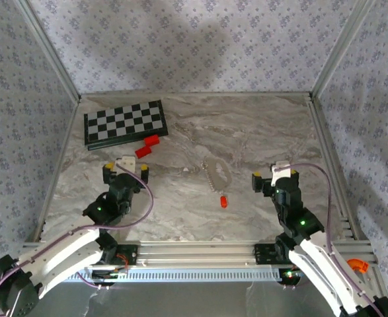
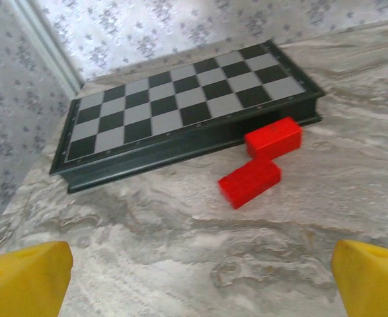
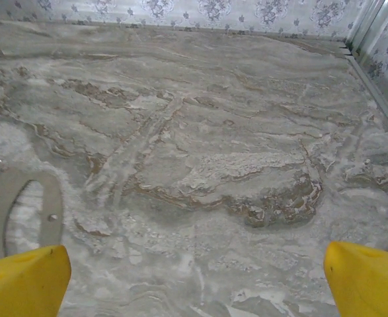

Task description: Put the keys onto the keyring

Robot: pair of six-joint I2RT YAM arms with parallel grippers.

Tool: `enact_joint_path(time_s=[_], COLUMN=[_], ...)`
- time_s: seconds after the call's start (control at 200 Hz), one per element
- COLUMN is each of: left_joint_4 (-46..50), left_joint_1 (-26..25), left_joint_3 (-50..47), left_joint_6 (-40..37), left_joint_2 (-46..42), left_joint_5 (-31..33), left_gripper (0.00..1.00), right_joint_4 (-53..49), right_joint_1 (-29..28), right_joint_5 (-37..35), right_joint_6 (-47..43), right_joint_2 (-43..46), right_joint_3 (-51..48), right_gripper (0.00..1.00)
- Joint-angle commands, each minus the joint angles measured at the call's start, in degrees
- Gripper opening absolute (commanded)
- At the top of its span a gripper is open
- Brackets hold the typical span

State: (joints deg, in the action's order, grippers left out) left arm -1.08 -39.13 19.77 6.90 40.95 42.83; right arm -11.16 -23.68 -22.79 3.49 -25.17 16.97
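Observation:
The keyring (image 1: 218, 175) is a broad grey-beige oval loop lying flat on the marble table (image 1: 266, 132) near the middle. A tiny red key (image 1: 223, 201) lies just below it, at the end of the loop's beaded chain. My right gripper (image 1: 273, 175) hovers to the right of the loop, open and holding nothing. In the right wrist view the keyring (image 3: 55, 205) shows at the left edge, beyond the yellow fingertips (image 3: 25, 284) of the right gripper (image 3: 197, 284). My left gripper (image 1: 125, 173) stands open and empty at the left; its yellow fingertips (image 2: 25, 281) frame bare marble around the left gripper (image 2: 197, 284).
A black-and-white chessboard (image 1: 124, 123) lies at the back left, with two red rectangular blocks (image 1: 152, 140) (image 1: 143, 151) at its front edge. The left wrist view shows the chessboard (image 2: 180, 105) and both blocks (image 2: 273, 137) (image 2: 249, 182) ahead. Metal rails and papered walls ring the table.

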Motion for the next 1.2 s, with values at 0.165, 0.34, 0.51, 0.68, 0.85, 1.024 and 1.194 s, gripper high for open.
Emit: enact_joint_path(time_s=[0.165,0.34,0.51,0.68,0.85,1.024,1.194], left_joint_4=[-5.94,-11.31,-12.28,-15.86,-20.13,-26.26,-30.96], left_joint_1=[7.57,15.7,21.75,26.0,28.93,30.32,31.4], left_joint_3=[-1.97,-7.7,-7.6,-4.55,-1.59,0.23,2.67], left_joint_6=[-6.87,-4.62,-2.94,-0.58,0.45,-0.99,-2.5], left_joint_2=[0.62,1.04,4.18,13.36,21.06,27.35,33.31], left_joint_5=[1.42,-3.08,-6.98,-8.8,-11.66,-13.67,-15.32], left_gripper=[1.0,1.0,1.0,1.0,1.0,1.0,1.0], right_joint_4=[7.87,15.72,19.67,26.74,34.11,41.1,46.78], right_joint_1=[3.43,5.0,5.69,9.36,14.35,18.1,18.69], right_joint_5=[-5.61,-5.71,-5.76,-3.53,0.31,2.57,4.74], right_joint_6=[-3.67,-3.85,-3.13,-2.2,-0.56,0.32,-1.95], right_joint_2=[0.09,-4.8,-11.48,-18.18,-24.85,-34.88,-43.72], right_joint_3=[-3.98,-8.8,-7.76,-7.29,-6.71,-3.99,-0.56], right_gripper=[1.0,1.0,1.0,1.0,1.0,1.0,1.0])
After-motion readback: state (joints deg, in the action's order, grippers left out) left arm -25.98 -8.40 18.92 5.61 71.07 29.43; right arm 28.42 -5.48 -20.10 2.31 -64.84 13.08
